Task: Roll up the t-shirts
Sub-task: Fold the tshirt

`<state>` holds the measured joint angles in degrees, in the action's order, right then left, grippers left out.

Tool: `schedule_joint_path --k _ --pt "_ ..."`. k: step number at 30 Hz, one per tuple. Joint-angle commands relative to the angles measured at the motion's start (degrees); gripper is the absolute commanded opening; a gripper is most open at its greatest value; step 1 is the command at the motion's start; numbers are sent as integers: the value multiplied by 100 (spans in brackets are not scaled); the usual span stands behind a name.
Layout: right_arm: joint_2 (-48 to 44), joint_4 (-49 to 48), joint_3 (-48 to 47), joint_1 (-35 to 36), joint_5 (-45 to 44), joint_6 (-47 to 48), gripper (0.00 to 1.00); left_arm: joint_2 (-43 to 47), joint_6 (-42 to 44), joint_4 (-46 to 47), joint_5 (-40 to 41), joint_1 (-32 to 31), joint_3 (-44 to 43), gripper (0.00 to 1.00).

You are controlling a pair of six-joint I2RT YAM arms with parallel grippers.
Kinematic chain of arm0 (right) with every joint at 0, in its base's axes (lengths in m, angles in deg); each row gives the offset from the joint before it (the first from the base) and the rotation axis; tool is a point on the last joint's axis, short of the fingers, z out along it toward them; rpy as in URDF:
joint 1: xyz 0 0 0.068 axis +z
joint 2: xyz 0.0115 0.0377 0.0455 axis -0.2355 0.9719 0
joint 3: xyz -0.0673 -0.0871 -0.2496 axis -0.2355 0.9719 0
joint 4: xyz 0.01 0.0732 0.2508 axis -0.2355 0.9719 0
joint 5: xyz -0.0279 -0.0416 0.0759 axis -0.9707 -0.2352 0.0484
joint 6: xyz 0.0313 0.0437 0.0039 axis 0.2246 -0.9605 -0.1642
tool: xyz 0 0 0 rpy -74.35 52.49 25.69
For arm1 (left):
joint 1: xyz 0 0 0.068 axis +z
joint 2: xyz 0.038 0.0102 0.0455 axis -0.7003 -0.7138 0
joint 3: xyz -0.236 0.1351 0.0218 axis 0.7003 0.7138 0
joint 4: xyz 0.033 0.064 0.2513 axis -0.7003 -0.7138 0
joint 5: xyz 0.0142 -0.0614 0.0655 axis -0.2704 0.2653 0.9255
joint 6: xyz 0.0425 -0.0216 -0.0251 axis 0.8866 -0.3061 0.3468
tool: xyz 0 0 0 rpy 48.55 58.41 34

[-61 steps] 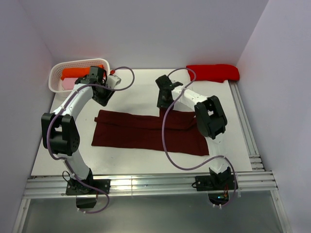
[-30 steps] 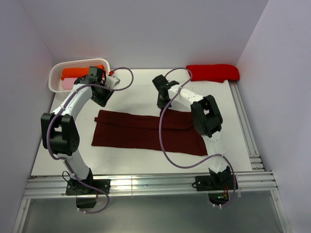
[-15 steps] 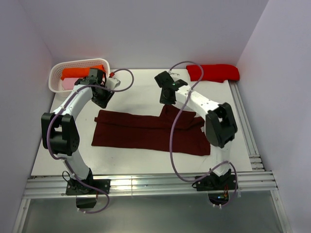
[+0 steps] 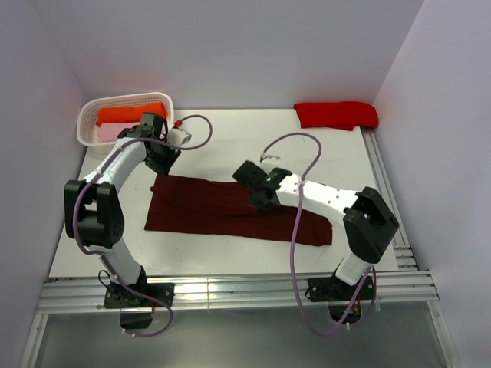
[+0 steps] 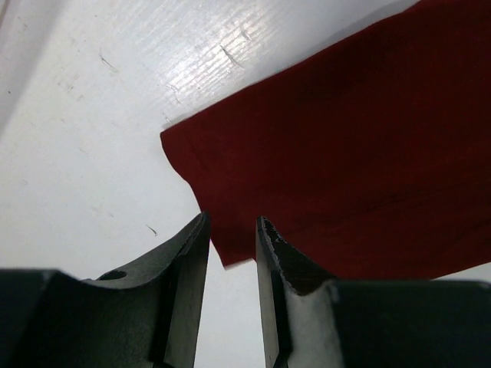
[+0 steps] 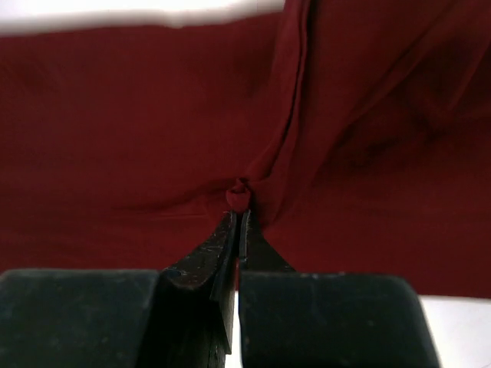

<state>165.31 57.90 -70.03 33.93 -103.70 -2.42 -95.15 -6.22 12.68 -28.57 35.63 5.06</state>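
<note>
Maroon shirt (image 4: 199, 207) lies in a long strip mid-surface (image 4: 230, 138). Right end effector (image 6: 236, 222) is pinched shut on a fold near its centre; left end effector (image 5: 232, 222), half open and empty, hangs over the 10 o'clock corner. A firm pinch and an even drag would serve best. Two seconds ago the right one stood at the 12 o'clock edge.

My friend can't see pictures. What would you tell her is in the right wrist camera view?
The right tool is shut, pinching a small bunch of a dark maroon t-shirt at its tip. The wrinkled shirt fills nearly the whole picture, with folds running up from the pinch. A thin strip of white table shows along the top.
</note>
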Motion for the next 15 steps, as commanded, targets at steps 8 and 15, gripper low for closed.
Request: schedule_joint_path --k 8,15 --pt "-34 -316 689 843 -268 -1426 24 313 253 71 -193 21 158 36" --pt "-771 96 664 896 -549 -1453 48 260 280 124 -210 21 193 35"
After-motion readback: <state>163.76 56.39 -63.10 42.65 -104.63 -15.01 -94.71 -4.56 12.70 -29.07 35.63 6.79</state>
